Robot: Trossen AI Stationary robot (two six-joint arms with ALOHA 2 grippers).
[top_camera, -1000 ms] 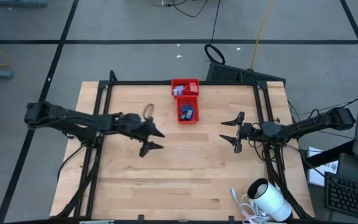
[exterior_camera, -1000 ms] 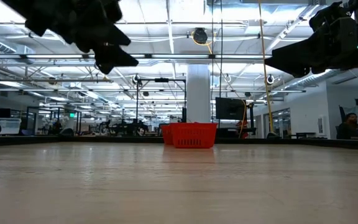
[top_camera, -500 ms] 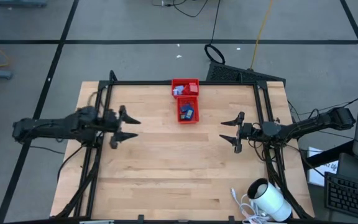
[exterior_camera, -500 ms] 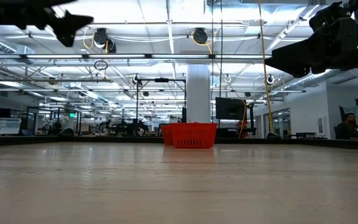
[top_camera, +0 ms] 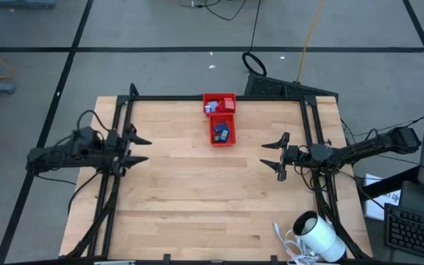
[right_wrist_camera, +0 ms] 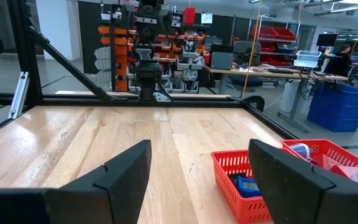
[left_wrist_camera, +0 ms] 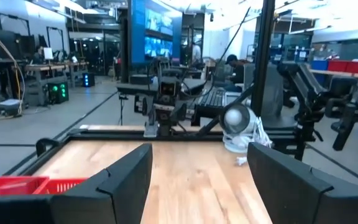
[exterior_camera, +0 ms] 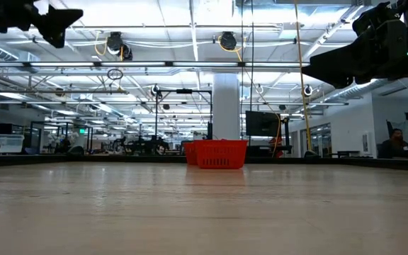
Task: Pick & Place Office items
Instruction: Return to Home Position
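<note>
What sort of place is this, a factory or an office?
Probably a large open robotics lab or workshop: exposed ceiling trusses, desks with monitors, and blue storage bins beyond the wooden table.

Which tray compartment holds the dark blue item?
The compartment nearer the table's middle: the blue item lies in it. The edge-side compartment holds whitish, light-blue and red pieces.

The table [top_camera: 212, 199] is smooth wood, the tray [exterior_camera: 222, 154] plastic, left claw [top_camera: 148, 149] and right claw [top_camera: 264, 154] matt.
</note>
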